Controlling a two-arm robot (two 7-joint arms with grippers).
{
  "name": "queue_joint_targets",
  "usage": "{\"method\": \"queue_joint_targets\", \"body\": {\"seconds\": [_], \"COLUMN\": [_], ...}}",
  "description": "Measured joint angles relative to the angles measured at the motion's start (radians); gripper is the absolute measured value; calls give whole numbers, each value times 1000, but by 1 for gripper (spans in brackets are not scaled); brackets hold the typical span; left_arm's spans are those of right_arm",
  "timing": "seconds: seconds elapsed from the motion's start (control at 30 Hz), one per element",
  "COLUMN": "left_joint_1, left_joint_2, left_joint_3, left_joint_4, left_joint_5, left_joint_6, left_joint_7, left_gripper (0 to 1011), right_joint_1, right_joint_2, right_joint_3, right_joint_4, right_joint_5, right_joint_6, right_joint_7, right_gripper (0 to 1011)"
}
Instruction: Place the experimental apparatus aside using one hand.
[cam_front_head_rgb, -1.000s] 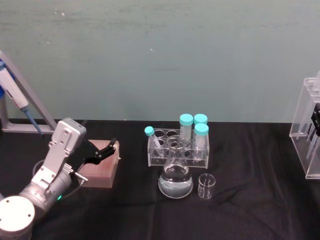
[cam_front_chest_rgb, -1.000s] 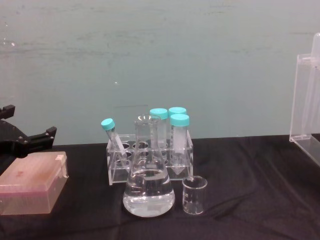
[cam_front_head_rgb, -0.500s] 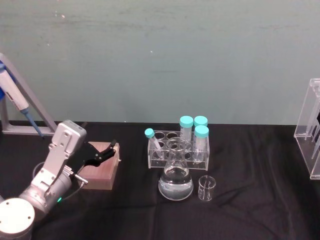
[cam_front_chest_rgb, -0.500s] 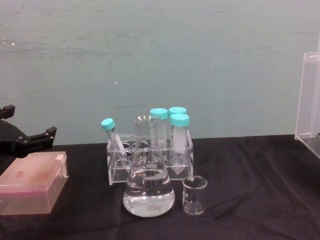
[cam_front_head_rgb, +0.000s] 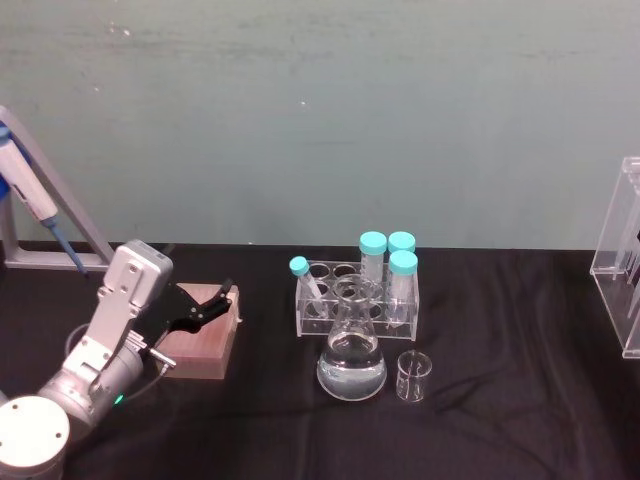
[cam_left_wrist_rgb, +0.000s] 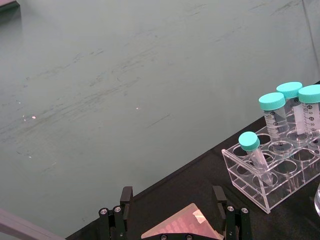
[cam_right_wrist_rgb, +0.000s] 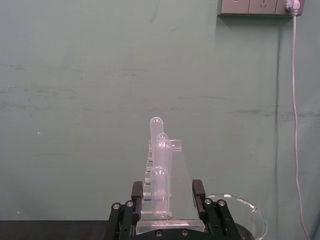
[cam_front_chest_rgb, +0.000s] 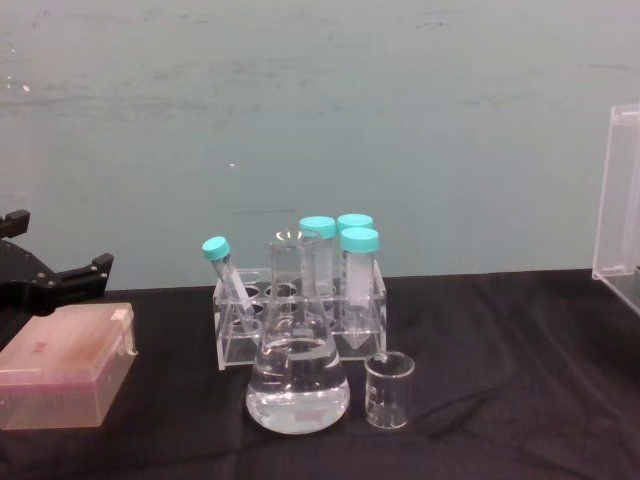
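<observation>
Far to the right: clear rack (cam_front_head_rgb: 622, 250), pinched in right gripper (cam_right_wrist_rgb: 169, 197) jaws, evidently for setting aside. At centre: flask (cam_front_head_rgb: 352, 360), beaker (cam_front_head_rgb: 414, 376), untouched. Left gripper (cam_left_wrist_rgb: 172, 202) parked over box (cam_front_chest_rgb: 65, 365), jaws spread.

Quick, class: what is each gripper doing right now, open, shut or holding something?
Left gripper: jaws open, holding nothing.
Right gripper: jaws shut on the clear rack.
</observation>
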Motion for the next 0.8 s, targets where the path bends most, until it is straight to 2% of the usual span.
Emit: {"method": "queue_joint_targets", "body": {"seconds": [0.8], "left_joint_1": [0], "left_joint_2": [0], "left_joint_3": [0], "left_joint_4": [0], "left_joint_5": [0], "left_joint_6": [0], "left_joint_7": [0], "left_gripper": [1000], "right_joint_1": [19], "right_joint_2": [3], "right_joint_3": [-1], "right_joint_4": [45], "right_joint_5": [14], "right_joint_6": [-10], "right_joint_7": [7], "right_gripper": [599]}}
